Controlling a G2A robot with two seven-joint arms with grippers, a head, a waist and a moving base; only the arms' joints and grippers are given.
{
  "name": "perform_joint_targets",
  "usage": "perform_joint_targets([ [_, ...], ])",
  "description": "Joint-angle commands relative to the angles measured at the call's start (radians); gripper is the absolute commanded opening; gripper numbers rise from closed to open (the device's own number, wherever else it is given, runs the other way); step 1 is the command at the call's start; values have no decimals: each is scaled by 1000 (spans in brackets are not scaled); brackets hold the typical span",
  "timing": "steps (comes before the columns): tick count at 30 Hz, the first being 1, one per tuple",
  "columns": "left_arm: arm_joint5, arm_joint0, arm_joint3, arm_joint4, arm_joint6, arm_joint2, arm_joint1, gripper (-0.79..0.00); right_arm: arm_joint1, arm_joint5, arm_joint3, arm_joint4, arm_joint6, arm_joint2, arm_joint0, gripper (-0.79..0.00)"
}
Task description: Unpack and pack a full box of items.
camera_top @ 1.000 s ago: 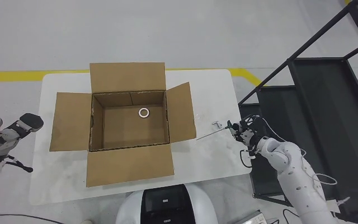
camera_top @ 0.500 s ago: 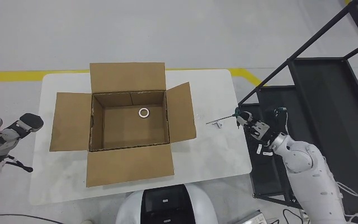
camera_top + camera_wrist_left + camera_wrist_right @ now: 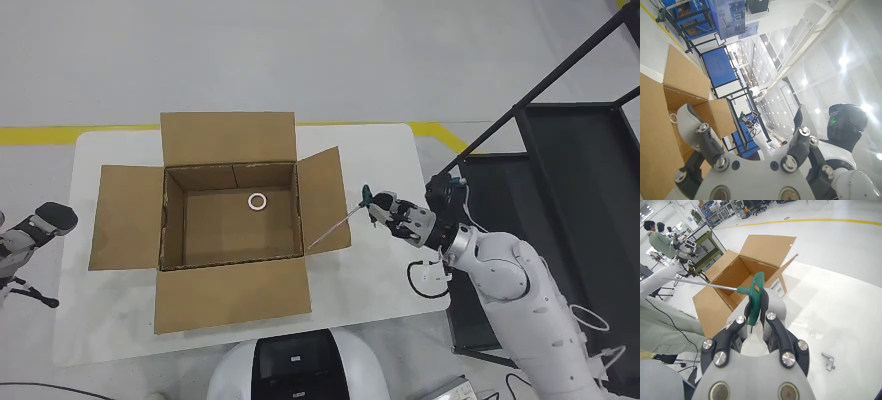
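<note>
An open cardboard box sits mid-table with all flaps folded out; a white ring lies on its floor. My right gripper hovers just right of the box's right flap, shut on the green T-handle of a hex wrench. The thin steel shaft slants over that flap. In the right wrist view the gripper clamps the wrench with the box beyond. My left gripper stays off the table's left edge, open and empty, facing the box.
A small metal bracket lies on the white table near my right gripper. A black shelving rack stands close off the table's right side. Bare tabletop lies in front of and right of the box.
My right gripper has lifted the wrench from the table's right edge and carried it left toward the box; the shaft now slants over the right flap. The left arm is unchanged.
</note>
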Motion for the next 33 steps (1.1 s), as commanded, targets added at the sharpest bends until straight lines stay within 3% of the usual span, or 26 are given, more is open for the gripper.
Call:
perform_joint_targets([
  [1, 0, 0, 0, 0, 0, 0, 0, 0, -4, 23, -8, -20, -11, -41, 23, -785],
  [10, 0, 0, 0, 0, 0, 0, 0, 0, -35, 189, 37, -96, -110, -210, 131, -785],
  [33, 0, 0, 0, 0, 0, 0, 0, 0, -41, 177, 93, -101, -153, -231, 144, -785],
])
